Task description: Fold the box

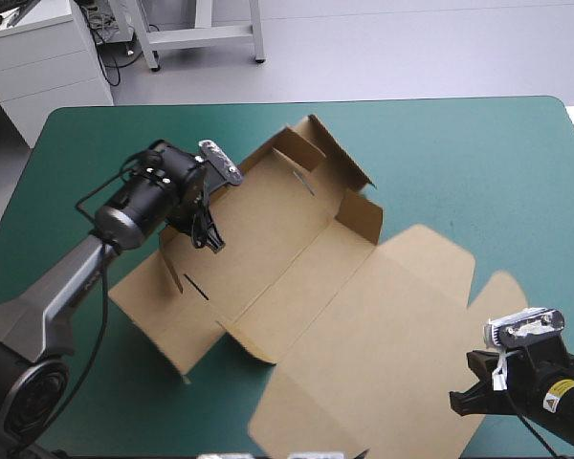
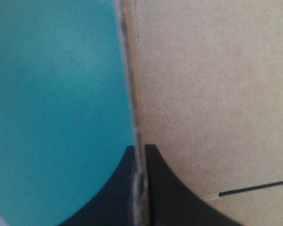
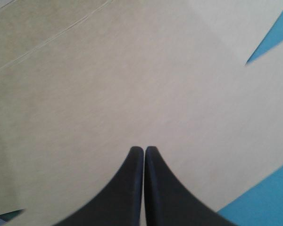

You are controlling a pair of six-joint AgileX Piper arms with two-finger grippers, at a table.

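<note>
Box [image 1: 297, 258] mid-surface [image 1: 459, 153], lid flat | left claw [image 2: 140, 148] clamped on left wall's edge | right claw [image 3: 144, 148] together above lid | step: raising wall | next: likely stand it upright, tuck.

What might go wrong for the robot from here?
The left gripper grips the box by a thin wall edge, so the board might slip out or crease. The far flaps stand only partly raised and might flop back. The right gripper, shut over the flat lid, might drag it.
</note>
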